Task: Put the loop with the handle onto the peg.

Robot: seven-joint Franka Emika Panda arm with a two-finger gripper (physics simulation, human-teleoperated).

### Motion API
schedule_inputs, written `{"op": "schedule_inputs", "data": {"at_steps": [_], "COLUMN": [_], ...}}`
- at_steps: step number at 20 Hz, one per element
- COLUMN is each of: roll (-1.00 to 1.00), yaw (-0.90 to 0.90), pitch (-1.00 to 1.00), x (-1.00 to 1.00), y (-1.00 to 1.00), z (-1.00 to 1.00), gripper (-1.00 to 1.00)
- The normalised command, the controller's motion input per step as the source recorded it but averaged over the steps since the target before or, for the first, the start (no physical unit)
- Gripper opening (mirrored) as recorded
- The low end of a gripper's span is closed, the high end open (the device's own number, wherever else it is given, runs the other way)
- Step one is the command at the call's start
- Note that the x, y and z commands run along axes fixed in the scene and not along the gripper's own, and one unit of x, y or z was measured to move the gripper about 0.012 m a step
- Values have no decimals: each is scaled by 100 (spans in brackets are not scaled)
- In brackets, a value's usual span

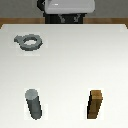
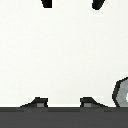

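Observation:
The loop with the handle [image 1: 30,42] lies flat on the white table toward the exterior view's left, a gray ring with its short tab pointing left. Only a faceted edge of the loop [image 2: 122,92] shows in the wrist view. The peg [image 1: 34,104], a dark gray upright cylinder with a lighter top, stands near the front left, well apart from the loop. My gripper [image 2: 73,4] shows in the wrist view as two dark fingertips [image 2: 47,4] spread wide, open with nothing between them, high over bare table and off to the side of the loop.
A brown wooden block [image 1: 95,104] stands upright at the front right, level with the peg. The robot's white and black gripper shows at the table's far edge. A dark band [image 2: 64,117] runs along one edge of the wrist view.

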Motion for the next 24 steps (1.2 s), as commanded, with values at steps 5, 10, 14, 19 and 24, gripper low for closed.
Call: {"op": "schedule_inputs", "data": {"at_steps": [5,10,14,19,24], "roll": [0,0,0,0,0], "yaw": [0,0,0,0,0], "pitch": [0,0,0,0,0], "x": [0,0,0,0,0], "y": [0,-20,-100,-100,-100], "z": [0,0,0,0,0], "gripper": [100,100,100,100,100]}}
